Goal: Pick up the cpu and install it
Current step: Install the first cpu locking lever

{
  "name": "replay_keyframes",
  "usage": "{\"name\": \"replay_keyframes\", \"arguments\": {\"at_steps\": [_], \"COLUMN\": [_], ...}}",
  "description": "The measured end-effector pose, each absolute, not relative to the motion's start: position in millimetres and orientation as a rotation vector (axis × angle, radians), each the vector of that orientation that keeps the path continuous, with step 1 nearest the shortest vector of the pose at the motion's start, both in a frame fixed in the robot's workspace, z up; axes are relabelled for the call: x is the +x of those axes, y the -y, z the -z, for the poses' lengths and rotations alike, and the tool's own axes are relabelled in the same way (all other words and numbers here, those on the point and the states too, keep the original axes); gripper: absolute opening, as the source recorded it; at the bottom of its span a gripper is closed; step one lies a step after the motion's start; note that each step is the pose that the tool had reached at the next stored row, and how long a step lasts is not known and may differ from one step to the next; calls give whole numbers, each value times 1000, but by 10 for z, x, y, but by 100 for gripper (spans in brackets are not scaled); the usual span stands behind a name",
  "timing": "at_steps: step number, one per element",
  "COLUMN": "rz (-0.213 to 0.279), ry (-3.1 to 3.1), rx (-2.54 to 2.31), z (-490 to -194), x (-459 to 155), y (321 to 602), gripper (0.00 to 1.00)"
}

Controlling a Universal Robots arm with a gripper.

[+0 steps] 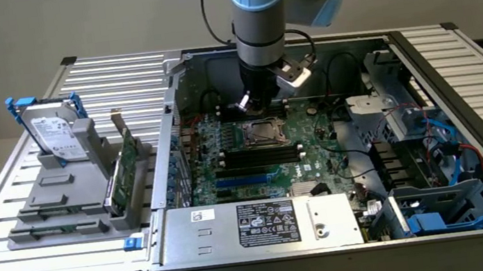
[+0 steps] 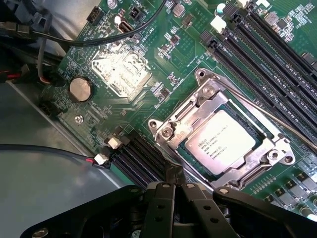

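CPU seated in motherboard socket; gripper held just above it.

The cpu [image 2: 221, 141] is seen lying flat inside the metal-framed socket [image 2: 205, 106], printed face up, on the motherboard [image 2: 124, 106] of the open computer case [image 1: 463, 113]. The gripper [image 2: 174, 179] is cut off by the frame edge; its fingertips appear drawn together and empty. In the exterior view the socket is in clear view below the arm [image 1: 258, 35].
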State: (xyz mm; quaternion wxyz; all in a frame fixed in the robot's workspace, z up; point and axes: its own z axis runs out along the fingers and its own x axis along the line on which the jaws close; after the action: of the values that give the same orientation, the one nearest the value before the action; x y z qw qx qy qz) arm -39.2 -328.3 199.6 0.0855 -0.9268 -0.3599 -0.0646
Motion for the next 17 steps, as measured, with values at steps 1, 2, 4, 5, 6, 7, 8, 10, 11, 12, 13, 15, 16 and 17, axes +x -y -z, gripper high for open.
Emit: {"name": "replay_keyframes", "arguments": {"at_steps": [1, 2, 4, 5, 6, 7, 8, 10, 11, 12, 13, 15, 16, 17], "rz": [192, 191, 190, 189, 189, 188, 188, 187, 187, 186, 186, 186, 186, 186], "ry": [1074, 1074, 1075, 1076, 1076, 1077, 1077, 1078, 1078, 1078, 1078, 1079, 1079, 1079], "rx": [-2764, -2766, -2768, -2769, -2770, -2771, -2772, -2773, -2774, -2774, -2774, -2774, -2774, -2774], "z": [-1996, -1996, -1996, -1996, -1996, -1996, -1996, -1996, -1996, -1996, -1996, -1996, -1996, -1995], "x": [-392, -392, -392, -392, -392, -392, -392, -391, -390, -387, -384, -375, -371, -368], "y": [3283, 3283, 3283, 3283, 3283, 3282, 3282, 3282, 3282, 3282, 3282, 3282, 3282, 3282], "gripper": [11, 11, 11, 11, 11, 11, 11, 11, 11, 11, 11, 11, 11, 11]}}
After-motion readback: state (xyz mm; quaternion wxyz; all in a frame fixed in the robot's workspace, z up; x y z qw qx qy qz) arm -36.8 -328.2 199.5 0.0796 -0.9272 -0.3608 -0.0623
